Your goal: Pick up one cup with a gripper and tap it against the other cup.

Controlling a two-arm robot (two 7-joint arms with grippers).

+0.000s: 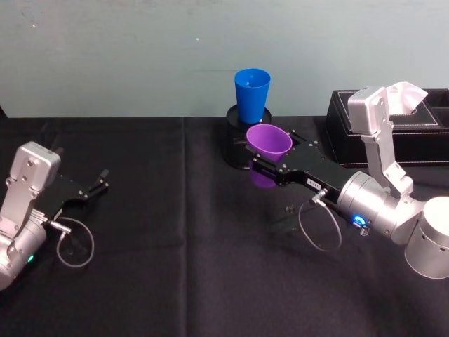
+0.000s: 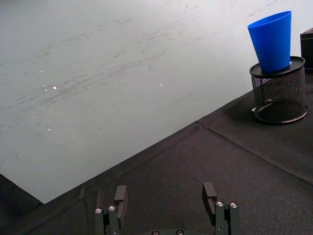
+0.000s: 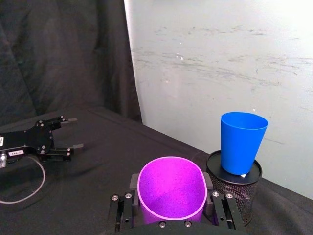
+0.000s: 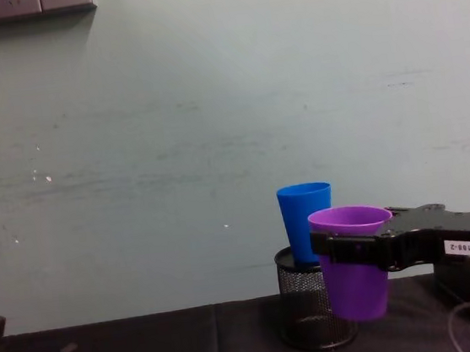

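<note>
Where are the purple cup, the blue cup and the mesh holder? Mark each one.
purple cup (image 1: 268, 140), head view, inside of its open mouth.
blue cup (image 1: 252, 98), head view, outer side wall.
mesh holder (image 2: 279, 95), left wrist view, mesh side wall under the blue cup.

The other cup (image 1: 252, 95) stands on the holder (image 1: 235, 140), behind the held cup (image 1: 268, 144)

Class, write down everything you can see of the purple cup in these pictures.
The small purple plastic cup is tapered, wider at its rolled rim, and empty. It is upright, mouth up, held clear of the black tablecloth by the right claw, whose black fingers press its sides below the rim. It hangs beside the black mesh holder, short of the bright blue plastic cup standing on it.
</note>
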